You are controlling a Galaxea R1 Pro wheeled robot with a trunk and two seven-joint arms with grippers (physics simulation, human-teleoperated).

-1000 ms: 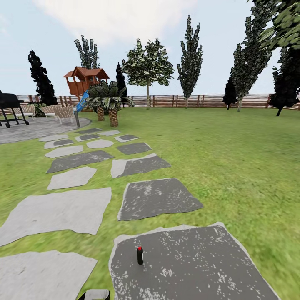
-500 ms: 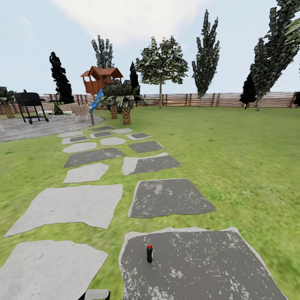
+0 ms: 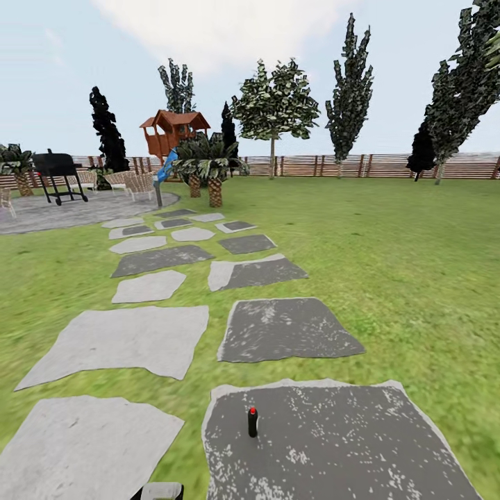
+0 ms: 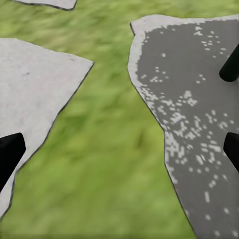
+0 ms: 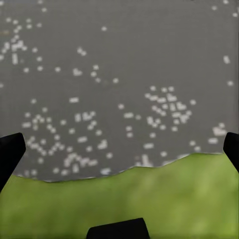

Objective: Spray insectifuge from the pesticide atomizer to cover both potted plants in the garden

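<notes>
We are at the approach step. The pesticide atomizer (image 3: 252,421) stands upright on the dark paving slab (image 3: 347,444), at 6 o'clock in the head view. Left gripper (image 4: 119,152) and right gripper (image 5: 119,152) are both wide and hold nothing. We judge one arm must reach down next.
</notes>
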